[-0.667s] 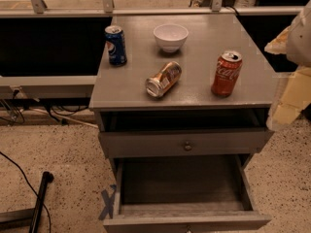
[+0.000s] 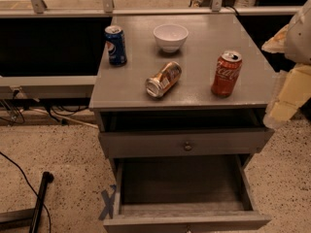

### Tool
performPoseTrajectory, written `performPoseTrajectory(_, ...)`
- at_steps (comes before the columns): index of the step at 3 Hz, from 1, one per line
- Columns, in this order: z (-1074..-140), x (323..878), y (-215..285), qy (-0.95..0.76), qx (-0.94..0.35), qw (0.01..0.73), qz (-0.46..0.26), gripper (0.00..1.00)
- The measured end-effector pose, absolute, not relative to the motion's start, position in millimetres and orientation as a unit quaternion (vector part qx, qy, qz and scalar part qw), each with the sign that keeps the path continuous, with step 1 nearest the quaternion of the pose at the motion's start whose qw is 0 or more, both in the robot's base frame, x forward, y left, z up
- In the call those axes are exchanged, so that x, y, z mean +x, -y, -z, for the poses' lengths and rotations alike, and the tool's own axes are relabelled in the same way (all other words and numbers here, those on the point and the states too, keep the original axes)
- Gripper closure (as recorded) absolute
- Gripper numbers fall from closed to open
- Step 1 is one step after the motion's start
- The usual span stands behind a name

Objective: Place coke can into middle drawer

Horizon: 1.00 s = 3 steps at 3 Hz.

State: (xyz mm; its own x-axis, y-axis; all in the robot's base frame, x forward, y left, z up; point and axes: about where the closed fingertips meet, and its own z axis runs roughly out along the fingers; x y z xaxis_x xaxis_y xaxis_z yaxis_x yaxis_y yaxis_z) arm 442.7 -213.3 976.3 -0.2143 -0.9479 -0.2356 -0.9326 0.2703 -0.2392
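The coke can (image 2: 226, 74) is red with white script and a silver top. It stands upright near the front right of the grey cabinet top (image 2: 131, 93). The middle drawer (image 2: 180, 186) is a wide grey wooden box, pulled open low at the front of the cabinet, with nothing in it. My gripper (image 2: 287, 97) shows as cream-coloured parts at the right edge of the view. It is to the right of the coke can, apart from it, beside the cabinet's right side well above the height of its top.
A blue Pepsi can (image 2: 115, 44) stands at the back left of the top. A white bowl (image 2: 170, 37) sits at the back middle. A gold-brown can (image 2: 163, 79) lies on its side at the front middle. A shut drawer front with a knob (image 2: 187, 145) is above the open drawer. A black pole (image 2: 40, 198) and cables lie on the floor at left.
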Motion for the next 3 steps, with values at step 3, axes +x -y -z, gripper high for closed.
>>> performPoseTrajectory(3, -963.4, 541.3, 275.0, -0.768, -0.43, 0.462, -0.108, 0.0)
